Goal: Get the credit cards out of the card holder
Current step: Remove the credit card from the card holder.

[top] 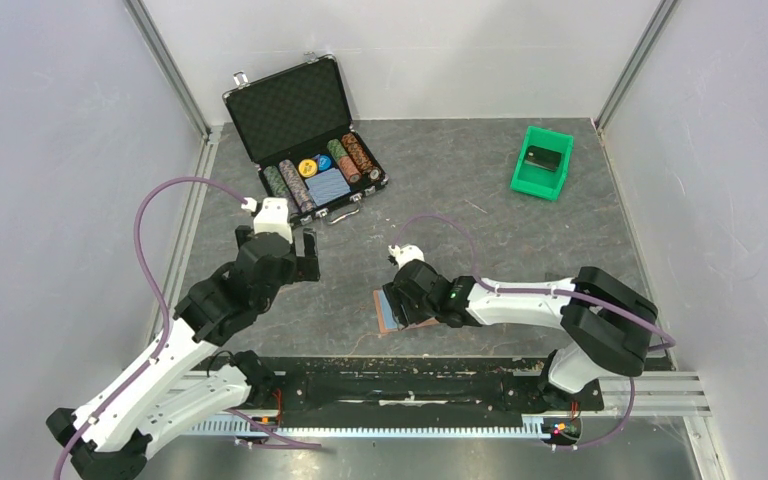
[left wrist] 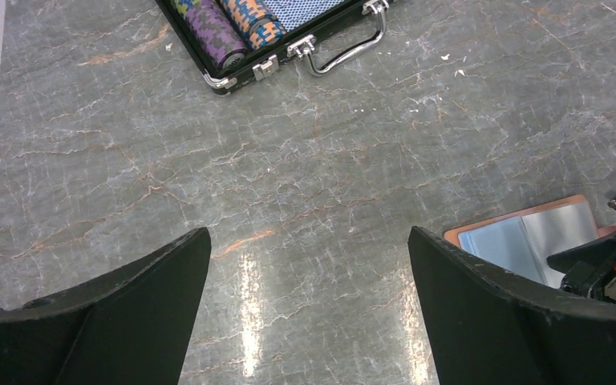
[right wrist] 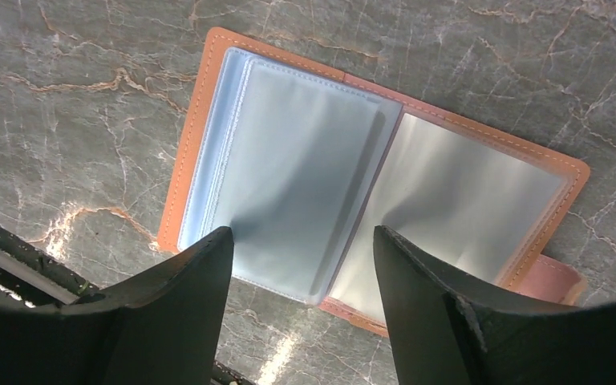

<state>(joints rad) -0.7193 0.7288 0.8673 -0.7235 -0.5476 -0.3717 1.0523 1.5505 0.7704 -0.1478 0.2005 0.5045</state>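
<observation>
The brown card holder (right wrist: 208, 144) lies open and flat on the table, its light blue plastic sleeves (right wrist: 289, 160) facing up. No dark grey cards show in the sleeves. My right gripper (right wrist: 301, 233) is open and hovers just above the holder's near edge, one finger to each side of the fold, holding nothing. In the top view the holder (top: 387, 314) pokes out from under the right gripper (top: 400, 298). My left gripper (top: 278, 248) is open and empty over bare table left of the holder (left wrist: 529, 233); its fingers (left wrist: 152, 297) stand wide apart.
An open black case of poker chips (top: 305, 140) stands at the back left, its handle (left wrist: 345, 48) towards me. A green bin (top: 541, 163) at the back right holds a dark rectangular thing (top: 542, 157); I cannot tell what it is. Walls close in both sides.
</observation>
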